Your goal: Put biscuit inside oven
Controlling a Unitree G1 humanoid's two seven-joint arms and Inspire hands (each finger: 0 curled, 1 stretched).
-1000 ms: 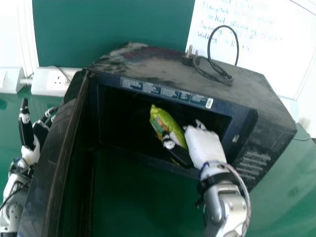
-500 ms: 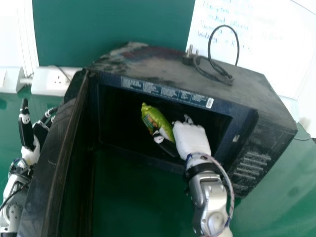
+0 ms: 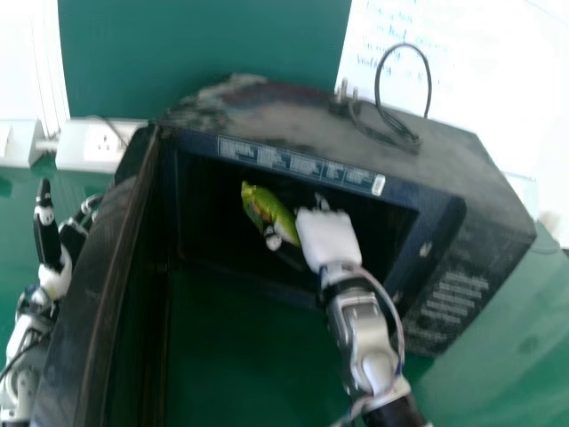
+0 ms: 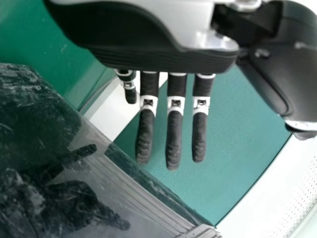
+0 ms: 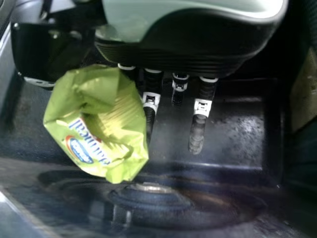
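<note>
Head view: right hand [image 3: 329, 238] pinches biscuit [image 3: 264, 206] inside oven [image 3: 293, 126]; door [image 3: 100, 285] between, left hand [image 3: 56, 277] open.

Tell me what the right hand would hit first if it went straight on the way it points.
With the green packet in its grasp, the right hand would probably meet the oven's inner surface first; whether back wall or floor is unclear.

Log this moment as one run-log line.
PLACE | oven door open | right robot hand inside oven, holding green biscuit packet | left robot hand outside, fingers straight | release: not yet
</note>
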